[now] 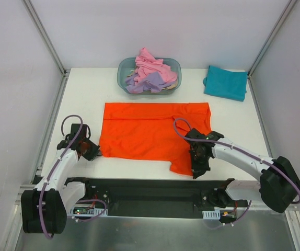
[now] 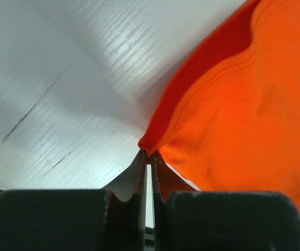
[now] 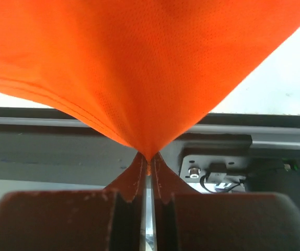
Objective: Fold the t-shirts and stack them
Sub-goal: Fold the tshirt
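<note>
Pinching orange t-shirt (image 1: 150,130) at both near corners: I've got left gripper (image 1: 96,152) clamped on the left one and right gripper (image 1: 196,171) clamped on the right. It lies spread mid-surface (image 1: 87,94). Behind it, tub (image 1: 123,70) holds pink shirt (image 1: 150,61) and lavender shirt (image 1: 149,81); teal shirt (image 1: 226,82) folded far right, well apart.

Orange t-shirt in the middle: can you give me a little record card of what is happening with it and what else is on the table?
orange t-shirt: spread on the white table, centre
left end effector: shut on its near left corner
right end effector: shut on its near right end
teal t-shirt: folded, far right corner
pink t-shirt: crumpled in the tub, far edge
lavender t-shirt: crumpled in the same tub
</note>
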